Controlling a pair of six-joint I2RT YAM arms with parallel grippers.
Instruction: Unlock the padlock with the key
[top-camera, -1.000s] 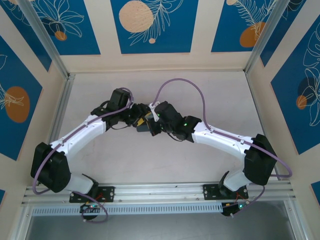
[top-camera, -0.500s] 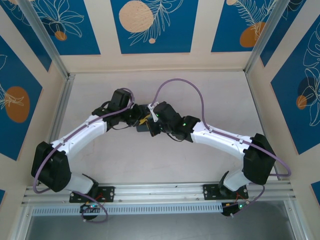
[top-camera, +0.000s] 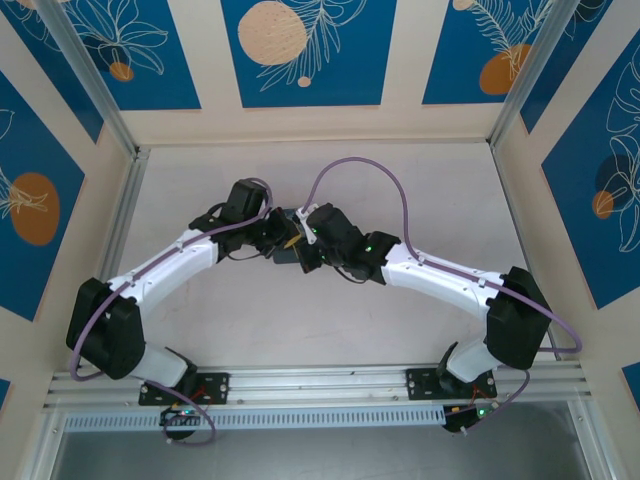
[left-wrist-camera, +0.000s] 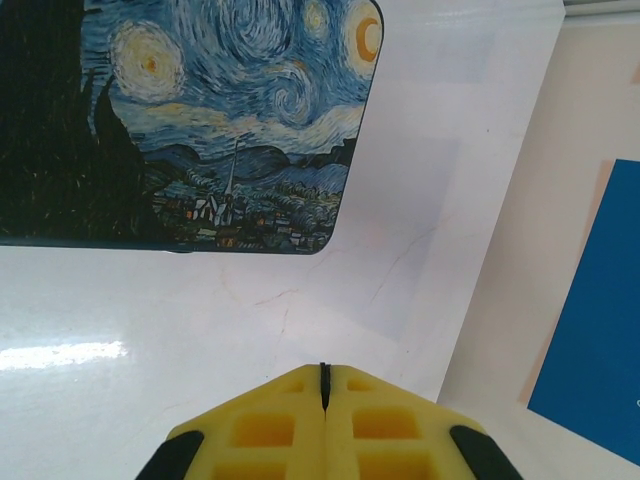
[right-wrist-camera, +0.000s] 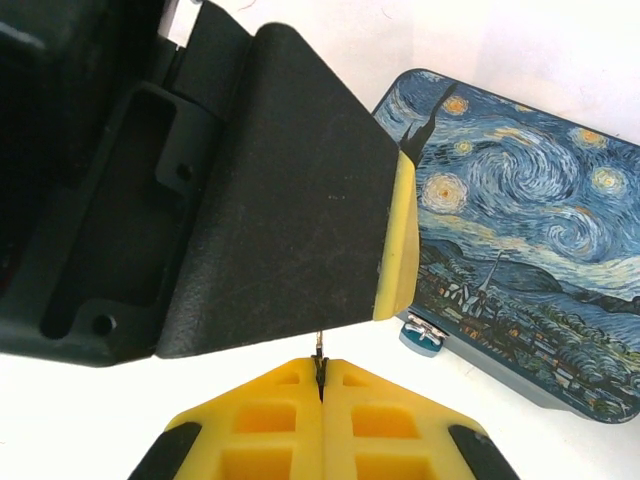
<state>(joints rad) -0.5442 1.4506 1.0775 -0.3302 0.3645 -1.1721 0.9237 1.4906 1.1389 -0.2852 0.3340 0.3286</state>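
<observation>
Two white-and-black arms, purple cables, yellow-padded pincers.

The left arm (top-camera: 165, 262) and right arm (top-camera: 440, 280) have smooth white shells on their long sections and boxy black joint housings (top-camera: 105, 335) far back from the pincer. A thin purple cable (top-camera: 100, 310) follows the left arm's shell, and the right arm's cable (top-camera: 395, 180) arcs in a wide loop just behind its pincer. A small green light (top-camera: 369, 241) glows on the black block behind the right pincer (right-wrist-camera: 320, 365). The right pincer and the left pincer (left-wrist-camera: 323, 370) both wear bright yellow pads (left-wrist-camera: 265, 430) moulded with square pockets, with black caps at the outer corners. The back of the left finger (right-wrist-camera: 270, 190) is matte black with a sunken slot and round screw holes.
</observation>
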